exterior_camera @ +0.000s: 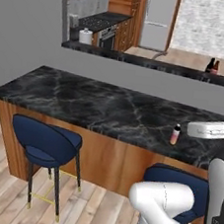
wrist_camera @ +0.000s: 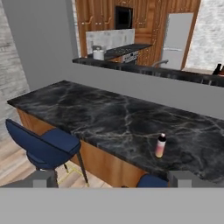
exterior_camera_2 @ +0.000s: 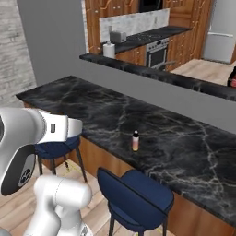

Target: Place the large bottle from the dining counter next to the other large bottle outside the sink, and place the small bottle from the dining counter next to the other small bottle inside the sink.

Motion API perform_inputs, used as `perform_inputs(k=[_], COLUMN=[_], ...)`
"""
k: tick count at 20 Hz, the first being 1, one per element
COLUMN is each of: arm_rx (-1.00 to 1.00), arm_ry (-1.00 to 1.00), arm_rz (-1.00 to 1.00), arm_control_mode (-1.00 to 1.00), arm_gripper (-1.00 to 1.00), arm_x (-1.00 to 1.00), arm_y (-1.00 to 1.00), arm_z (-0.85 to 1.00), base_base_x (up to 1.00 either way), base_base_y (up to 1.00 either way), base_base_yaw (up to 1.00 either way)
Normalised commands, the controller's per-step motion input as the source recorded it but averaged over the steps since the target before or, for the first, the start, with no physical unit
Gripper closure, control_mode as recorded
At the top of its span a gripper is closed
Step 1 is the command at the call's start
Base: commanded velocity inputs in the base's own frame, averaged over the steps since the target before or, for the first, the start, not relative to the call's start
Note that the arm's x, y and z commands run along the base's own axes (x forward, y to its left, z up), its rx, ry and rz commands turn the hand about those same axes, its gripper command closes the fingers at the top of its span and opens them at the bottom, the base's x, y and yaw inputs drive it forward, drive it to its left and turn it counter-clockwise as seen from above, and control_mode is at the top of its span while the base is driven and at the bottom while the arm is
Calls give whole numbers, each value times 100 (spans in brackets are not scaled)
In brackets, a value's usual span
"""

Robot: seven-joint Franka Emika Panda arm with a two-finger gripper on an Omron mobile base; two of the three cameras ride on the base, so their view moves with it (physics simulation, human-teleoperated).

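One gripper (wrist_camera: 112, 178) wide, facing small bottle (wrist_camera: 160, 145).

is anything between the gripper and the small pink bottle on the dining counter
Nothing visible is in the way. The small bottle stands alone on the dining counter, near its front edge. The open gripper hangs off the counter on the stool side, with bare marble around the bottle. A blue stool sits lower, to one side.
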Motion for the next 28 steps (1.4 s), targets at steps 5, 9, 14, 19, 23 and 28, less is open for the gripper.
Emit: perform_inputs(k=[5, 9, 14, 19, 23, 28], arm_rx=[0, 0, 0, 0, 0, 0], arm_ry=[0, 0, 0, 0, 0, 0], arm_rz=[0, 0, 0, 0, 0, 0], arm_control_mode=[100, 100, 100, 100, 100, 100], arm_gripper=[-100, -100, -100, -100, -100, -100], arm_x=[0, 0, 0, 0, 0, 0], arm_y=[0, 0, 0, 0, 0, 0], arm_z=[0, 0, 0, 0, 0, 0], base_base_x=[0, 0, 0, 0, 0, 0], base_base_y=[0, 0, 0, 0, 0, 0], base_base_yaw=[-25, -25, -25, -25, -22, -19])
